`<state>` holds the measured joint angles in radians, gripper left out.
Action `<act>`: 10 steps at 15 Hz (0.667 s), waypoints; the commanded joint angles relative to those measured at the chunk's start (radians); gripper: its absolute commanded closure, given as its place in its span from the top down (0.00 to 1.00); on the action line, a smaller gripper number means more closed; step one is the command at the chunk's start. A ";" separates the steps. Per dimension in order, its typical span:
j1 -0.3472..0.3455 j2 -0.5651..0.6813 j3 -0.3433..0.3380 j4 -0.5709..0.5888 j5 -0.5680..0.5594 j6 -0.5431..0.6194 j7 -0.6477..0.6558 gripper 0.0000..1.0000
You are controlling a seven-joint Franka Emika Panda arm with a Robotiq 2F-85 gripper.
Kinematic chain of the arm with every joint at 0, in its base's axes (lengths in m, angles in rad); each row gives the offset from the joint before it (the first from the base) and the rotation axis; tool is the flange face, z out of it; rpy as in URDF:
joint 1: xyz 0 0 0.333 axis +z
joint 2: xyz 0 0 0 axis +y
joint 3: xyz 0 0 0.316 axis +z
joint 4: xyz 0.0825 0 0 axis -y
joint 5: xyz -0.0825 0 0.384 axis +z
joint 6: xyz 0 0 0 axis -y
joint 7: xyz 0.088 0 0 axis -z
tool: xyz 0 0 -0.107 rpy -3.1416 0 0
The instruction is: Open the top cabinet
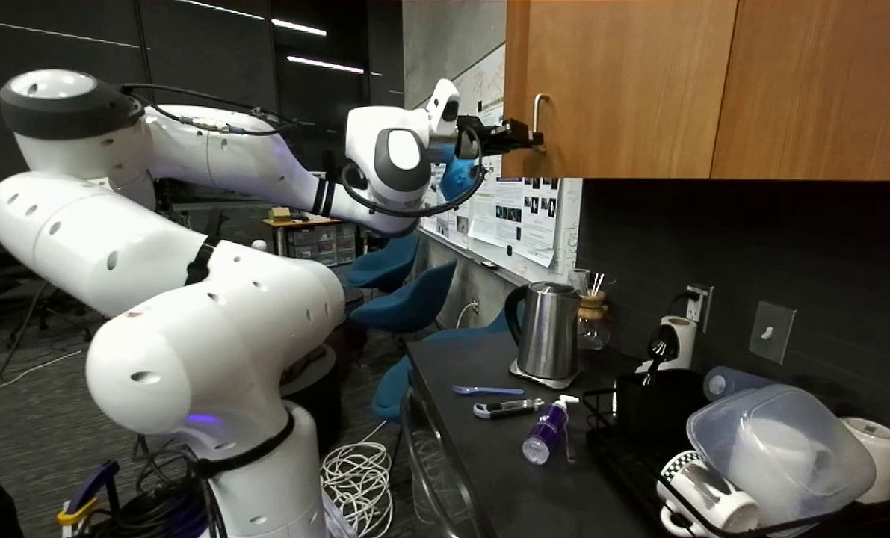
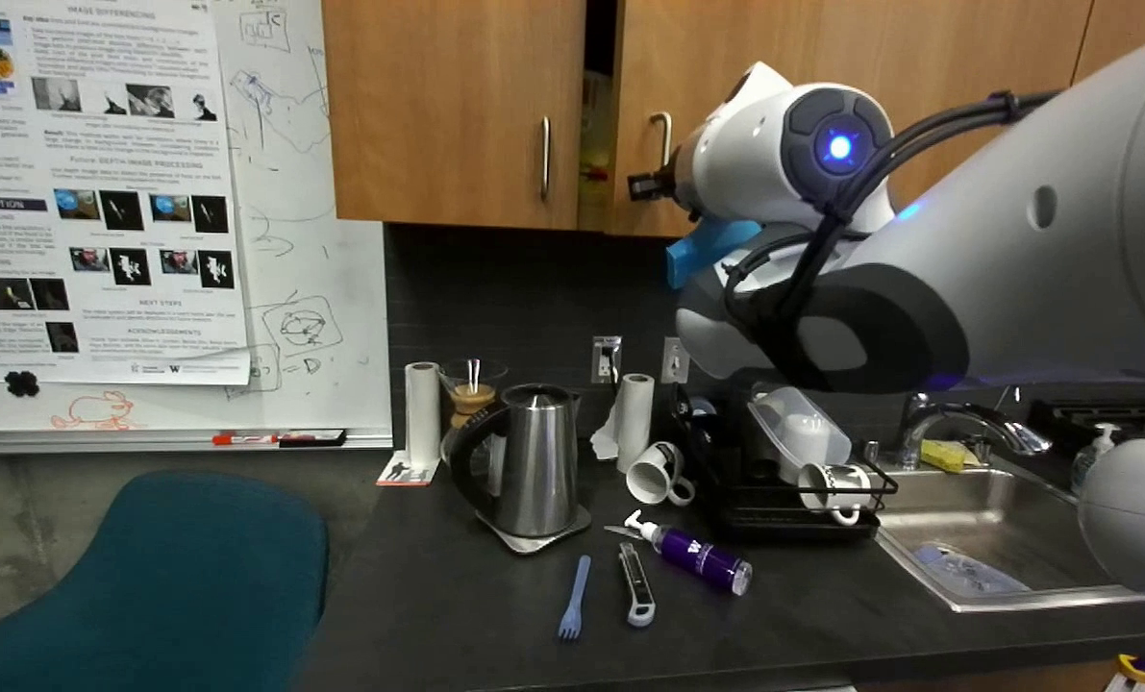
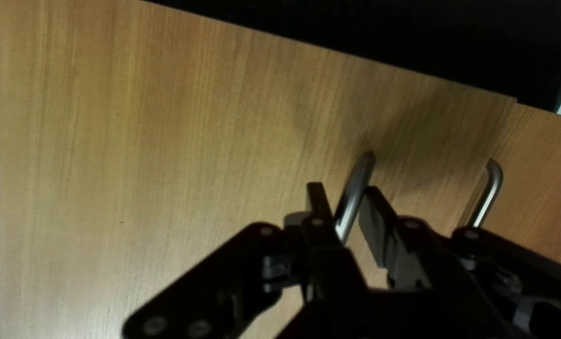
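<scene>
- Brown wooden top cabinet: on wall above tabletop; right door ajar, blurry yellowish contents in the gap.
- End effector: narrow, pinching that door's silver handle.
- Dish rack, right: white mug, clear tub.
- Sink, farther right: clear item, unidentifiable.

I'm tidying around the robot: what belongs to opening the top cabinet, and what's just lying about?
For the job:
gripper
cabinet door, slightly ajar
bar handle, between the gripper's jaws

Just lying about:
steel kettle
blue fork
utility knife
purple pump bottle
black dish rack
</scene>
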<state>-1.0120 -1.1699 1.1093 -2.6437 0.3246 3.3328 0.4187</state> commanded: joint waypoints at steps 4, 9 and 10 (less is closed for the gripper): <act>-0.012 -0.099 0.007 -0.084 0.027 -0.151 0.038 0.06; -0.030 -0.134 0.017 -0.071 -0.017 -0.413 0.121 0.55; -0.035 -0.141 0.015 -0.070 -0.029 -0.479 0.142 0.61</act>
<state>-1.0290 -1.2665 1.1280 -2.7096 0.3351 2.9996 0.4921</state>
